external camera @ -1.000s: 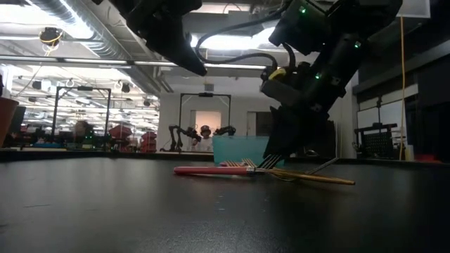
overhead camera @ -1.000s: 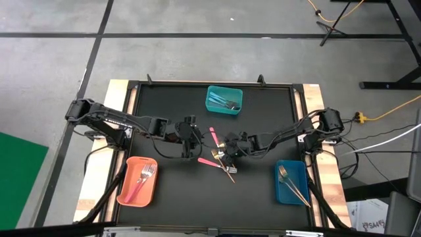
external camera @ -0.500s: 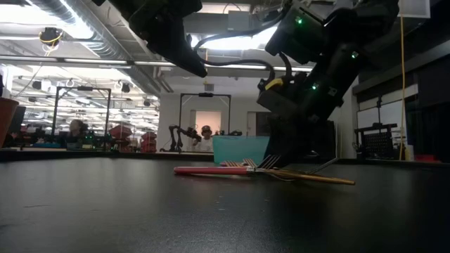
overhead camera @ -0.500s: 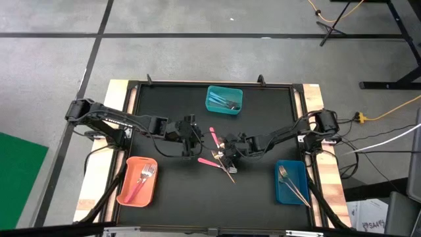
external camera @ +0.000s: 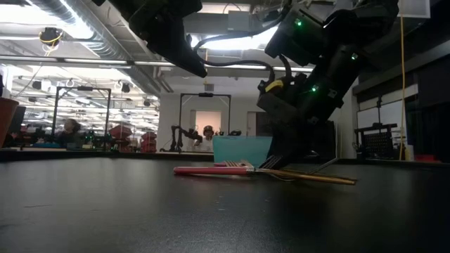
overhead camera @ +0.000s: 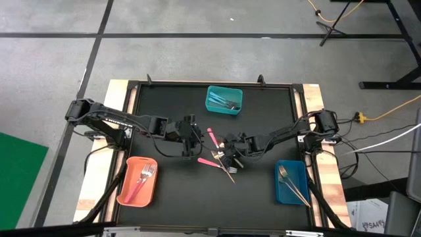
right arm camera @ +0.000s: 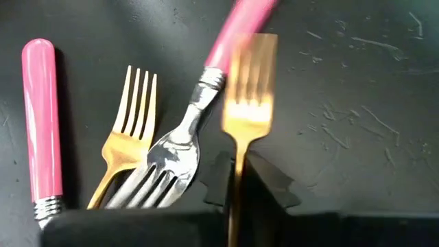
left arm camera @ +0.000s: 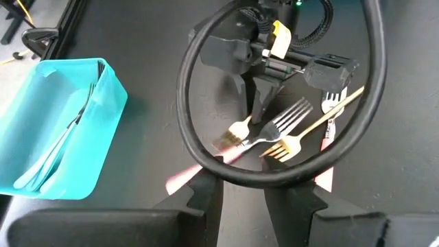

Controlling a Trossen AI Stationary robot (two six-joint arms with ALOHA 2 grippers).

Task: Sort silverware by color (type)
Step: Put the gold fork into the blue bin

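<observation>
Several forks lie crossed in a small pile mid-table: two pink-handled ones (overhead camera: 212, 137) (overhead camera: 209, 160) and gold ones (overhead camera: 229, 171). My right gripper (overhead camera: 229, 150) stands slanted down over the pile, shut on one gold fork (right arm camera: 248, 75). Beside that fork lie a second gold fork (right arm camera: 130, 130), a steel-headed pink fork (right arm camera: 180, 154) and a pink handle (right arm camera: 41, 123). My left gripper (overhead camera: 195, 137) hangs open above the table just left of the pile, its fingers (left arm camera: 202, 195) empty. My right gripper pinches the gold fork's thin neck (right arm camera: 236, 161), just behind the head, between its two fingers (right arm camera: 218, 180). They come slanting down from the table's right side. The fork's head points away from the gripper. Whether the head is clear of the table I cannot tell.
A teal bin (overhead camera: 224, 100) with light-blue utensils stands at the far middle. An orange bin (overhead camera: 137, 180) with a pink fork sits near left, and a blue bin (overhead camera: 292, 182) with gold utensils near right. A black cable loop (left arm camera: 274, 171) hangs before the left wrist camera.
My right gripper has settled down onto the pile and drawn its fingers together on the gold fork. The pile has shifted a little.
</observation>
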